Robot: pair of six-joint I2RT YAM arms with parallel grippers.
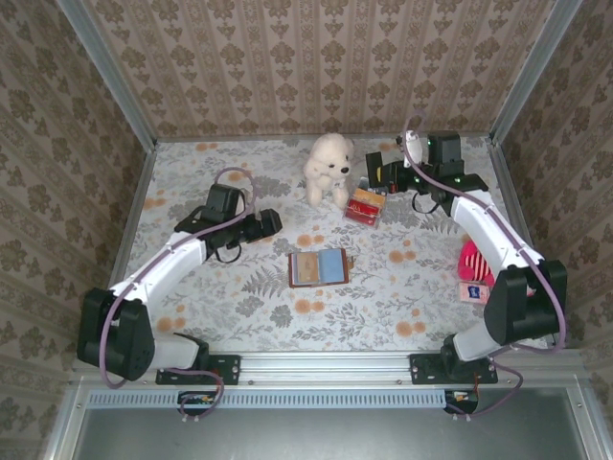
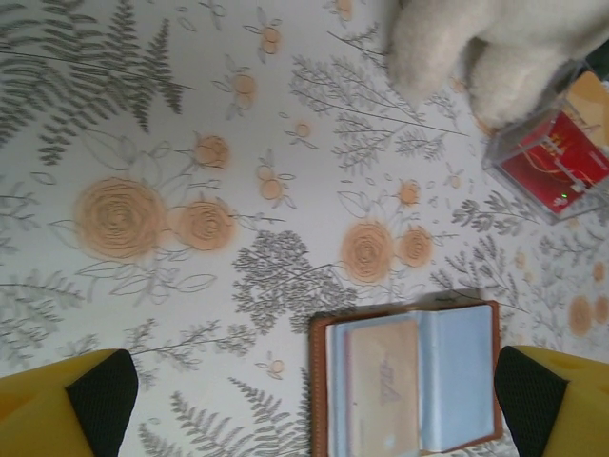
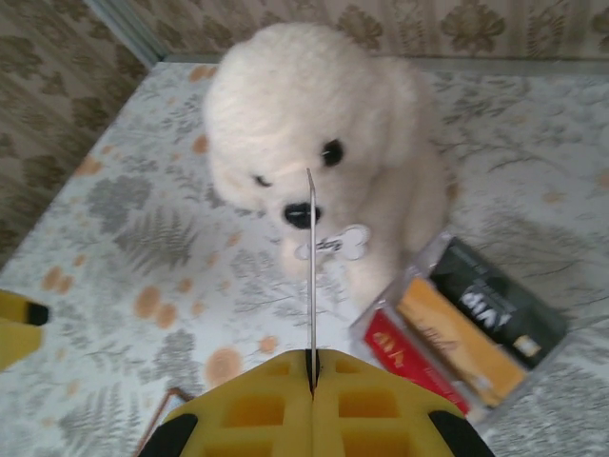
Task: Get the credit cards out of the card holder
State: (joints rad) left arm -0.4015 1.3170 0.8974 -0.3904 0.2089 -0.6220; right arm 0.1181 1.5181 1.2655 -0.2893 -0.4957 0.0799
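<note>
The card holder [image 1: 319,267] lies open at mid-table, brown with a light-blue lining. In the left wrist view the card holder [image 2: 457,371] shows a tan credit card [image 2: 385,386] in its left pocket. My left gripper [image 1: 267,222] hovers up and left of the holder. Seen from the left wrist, this gripper [image 2: 314,409] is open, its fingers [image 2: 100,400] spread wide on either side of the wallet. My right gripper [image 3: 312,367] is shut on a thin credit card [image 3: 311,267] seen edge-on, held up in front of the plush dog. From above, the right gripper [image 1: 380,173] is at the back.
A white plush dog [image 1: 328,168] sits at the back centre. Beside it stands a clear box [image 1: 366,205] with red, orange and black cards [image 3: 457,328]. A pink object [image 1: 476,259] and a small card [image 1: 473,292] lie by the right arm's base. Patterned walls enclose the table.
</note>
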